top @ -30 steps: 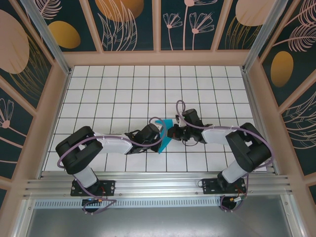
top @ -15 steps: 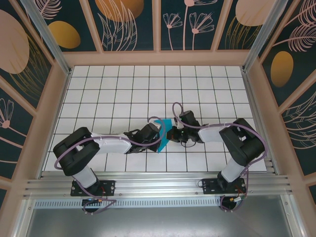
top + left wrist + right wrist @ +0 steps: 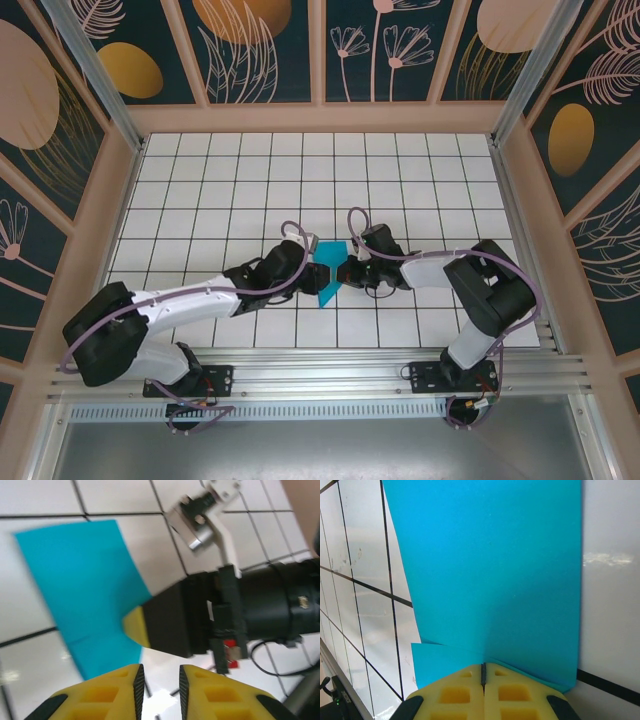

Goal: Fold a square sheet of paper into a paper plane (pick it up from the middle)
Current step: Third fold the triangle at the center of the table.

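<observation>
From above, the thin teal-blue sheet of paper (image 3: 330,288), already folded into a narrower shape with a slanted lower end, lies on the white tabletop with black grid lines (image 3: 220,180) near its middle, between the two arms. The left gripper (image 3: 310,267) reaches it from the left and the right gripper (image 3: 345,271) from the right, the left raised and the right low over the tiles. Here the black wrists hide how the jaws stand. Dark teal wall panels with peach and orange plant prints (image 3: 250,40) ring the table.

The left wrist camera shows more. The left gripper (image 3: 159,680) has its yellow fingers (image 3: 107,695) a narrow slit apart, with nothing between them and bare tile beyond. Ahead, the sheet (image 3: 80,580) lies flat, and the right gripper (image 3: 136,625) bites its near edge with a yellow pad. A small red and white label (image 3: 228,651) on that gripper's black body is too blurred to read.

The right wrist camera gives the grip close up. The right gripper (image 3: 483,672) has its yellow fingers pressed together on the edge of the sheet (image 3: 490,565). A lower layer of paper peeks out at the lower left, showing the sheet is doubled over.
</observation>
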Controlling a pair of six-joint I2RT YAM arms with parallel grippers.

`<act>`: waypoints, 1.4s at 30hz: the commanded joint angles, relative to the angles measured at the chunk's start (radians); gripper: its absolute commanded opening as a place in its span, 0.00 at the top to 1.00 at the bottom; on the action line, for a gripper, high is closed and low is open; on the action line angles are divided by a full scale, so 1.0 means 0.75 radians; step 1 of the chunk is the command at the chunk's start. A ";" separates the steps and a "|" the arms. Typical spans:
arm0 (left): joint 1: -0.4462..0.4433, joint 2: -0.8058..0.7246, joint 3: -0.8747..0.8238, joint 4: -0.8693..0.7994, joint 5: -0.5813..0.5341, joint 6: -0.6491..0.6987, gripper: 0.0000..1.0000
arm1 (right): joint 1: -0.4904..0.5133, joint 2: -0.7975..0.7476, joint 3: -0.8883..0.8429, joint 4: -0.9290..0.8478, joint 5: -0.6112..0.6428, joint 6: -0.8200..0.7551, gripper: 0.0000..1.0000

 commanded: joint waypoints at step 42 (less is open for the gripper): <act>0.004 0.355 -0.088 0.061 0.173 -0.234 0.76 | 0.008 0.061 -0.022 -0.139 0.157 -0.006 0.97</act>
